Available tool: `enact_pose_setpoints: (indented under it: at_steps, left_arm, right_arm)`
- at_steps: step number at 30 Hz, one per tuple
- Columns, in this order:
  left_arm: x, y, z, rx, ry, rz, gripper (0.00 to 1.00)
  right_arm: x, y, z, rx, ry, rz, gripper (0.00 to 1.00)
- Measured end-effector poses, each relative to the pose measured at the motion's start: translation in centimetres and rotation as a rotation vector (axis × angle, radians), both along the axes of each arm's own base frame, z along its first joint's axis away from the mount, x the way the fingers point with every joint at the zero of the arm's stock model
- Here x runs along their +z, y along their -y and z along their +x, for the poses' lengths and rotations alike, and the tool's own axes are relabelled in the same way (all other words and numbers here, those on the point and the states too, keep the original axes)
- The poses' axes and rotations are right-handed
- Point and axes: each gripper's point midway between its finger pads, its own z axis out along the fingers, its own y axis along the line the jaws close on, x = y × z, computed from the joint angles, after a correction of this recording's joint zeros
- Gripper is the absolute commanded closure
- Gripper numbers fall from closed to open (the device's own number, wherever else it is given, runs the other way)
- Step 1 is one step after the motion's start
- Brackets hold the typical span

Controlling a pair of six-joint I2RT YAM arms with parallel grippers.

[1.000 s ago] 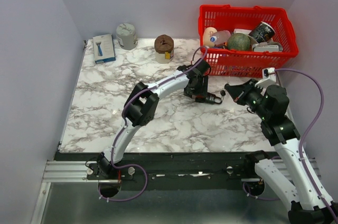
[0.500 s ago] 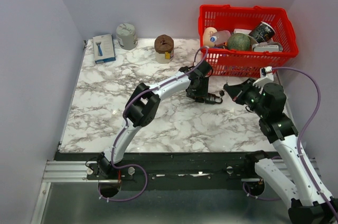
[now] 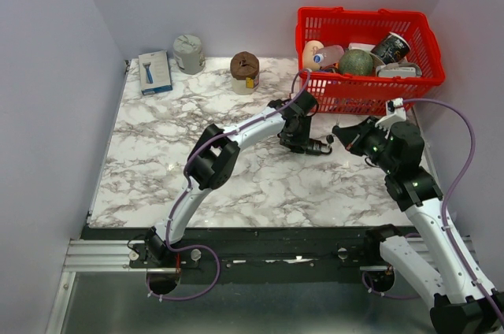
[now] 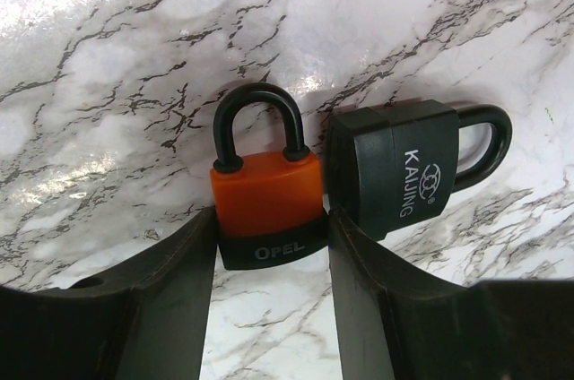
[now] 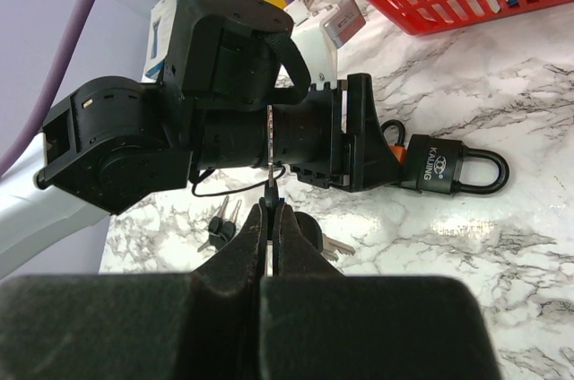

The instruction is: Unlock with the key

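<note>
An orange padlock (image 4: 265,192) marked OPEL lies on the marble with its shackle pointing away from the left wrist camera. My left gripper (image 4: 271,229) is shut on its black base, one finger against each side. A black KAIJING padlock (image 4: 395,174) lies touching it on the right. In the top view both locks sit at my left gripper (image 3: 305,143). My right gripper (image 5: 270,211) is shut on a small key (image 5: 270,160), held above the table with its blade pointing at my left wrist. In the top view my right gripper (image 3: 346,135) is just right of the locks.
A pair of black-headed keys (image 5: 218,221) and another key (image 5: 339,246) hang from my right gripper. The red basket (image 3: 429,54) of objects stands close behind. A brown jar (image 3: 245,72), a grey can (image 3: 188,53) and a blue box (image 3: 155,72) stand along the back.
My right gripper has edged a little left and back, toward the locks, with the key in it. My left wrist has shifted slightly over the padlocks.
</note>
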Motion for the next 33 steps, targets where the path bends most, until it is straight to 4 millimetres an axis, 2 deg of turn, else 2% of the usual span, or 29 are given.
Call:
enact_pose_setpoints:
  at_steps: [26, 29, 31, 32, 33]
  left_arm:
    - [-0.18, 0.41, -0.21, -0.045, -0.004, 0.031, 0.41]
    - [-0.34, 0.45, -0.26, -0.048, -0.006, 0.037, 0.44]
    - [-0.34, 0.46, -0.29, -0.049, -0.009, 0.039, 0.54]
    - [-0.36, 0.47, -0.29, -0.050, -0.010, 0.040, 0.60]
    - [-0.39, 0.49, -0.30, -0.052, -0.010, 0.041, 0.80]
  right_arm:
    - [-0.55, -0.02, 0.03, 0.001, -0.013, -0.003, 0.99]
    - [-0.50, -0.01, 0.01, 0.001, -0.012, -0.003, 0.99]
    - [-0.49, -0.01, 0.00, 0.001, -0.011, -0.002, 0.99]
    - [-0.49, -0.01, 0.00, 0.000, -0.011, -0.003, 0.99]
    - [-0.49, -0.01, 0.00, 0.001, -0.011, -0.002, 0.99]
